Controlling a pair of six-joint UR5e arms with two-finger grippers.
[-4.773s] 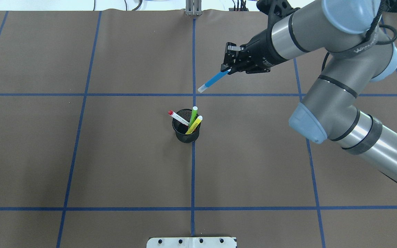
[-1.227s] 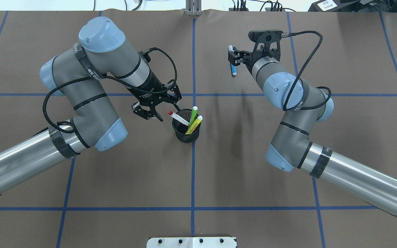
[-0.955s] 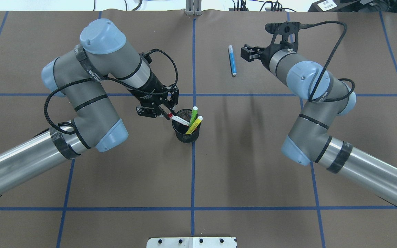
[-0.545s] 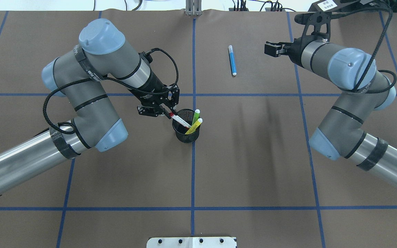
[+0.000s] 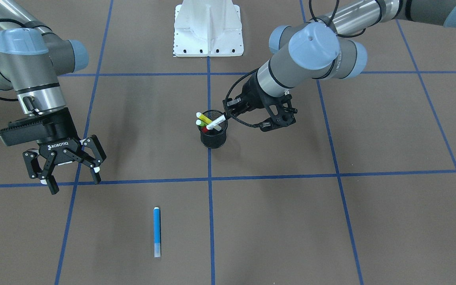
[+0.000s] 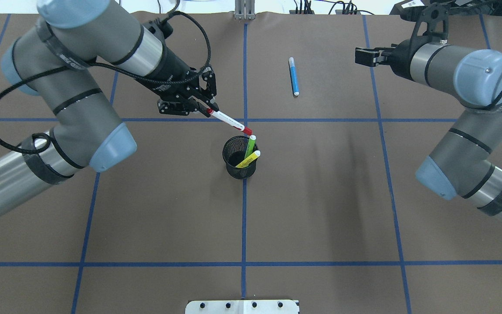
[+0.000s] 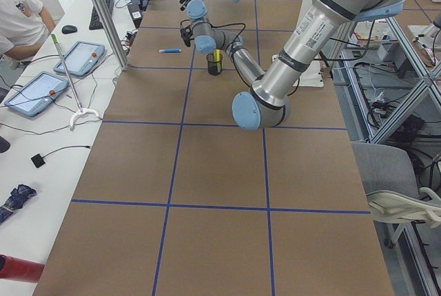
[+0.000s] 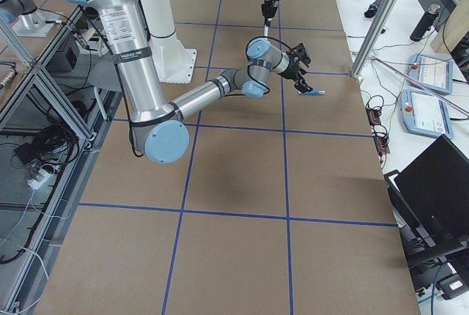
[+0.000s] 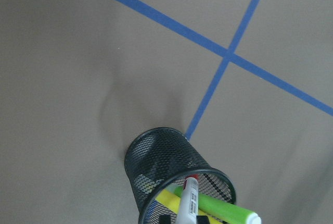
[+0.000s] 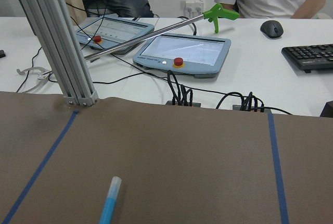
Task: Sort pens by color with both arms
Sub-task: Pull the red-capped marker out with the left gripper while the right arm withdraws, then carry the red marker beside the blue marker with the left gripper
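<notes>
My left gripper (image 6: 209,110) is shut on the upper end of the white pen with the red cap (image 6: 230,121). The pen hangs slanted, its red lower end just over the rim of the black mesh cup (image 6: 240,168). The wrist view shows that red end (image 9: 191,179) at the cup's mouth. The lime green pen (image 6: 250,145) and the yellow pen (image 6: 248,159) lean inside the cup. The blue pen (image 6: 293,76) lies flat on the far right part of the table. My right gripper (image 5: 73,183) stands open and holds nothing, off to the side of the blue pen (image 5: 156,231).
Blue tape lines divide the brown table cover (image 6: 320,196) into squares. The white pedestal base (image 5: 208,27) stands at the robot's edge. Beyond the far edge are a metal post (image 10: 52,41), tablets, cables and seated people.
My left gripper has moved over to the cup, drawing the red-capped pen up out of the cup. My right arm, having earlier let go of the blue pen, has drawn further right.
</notes>
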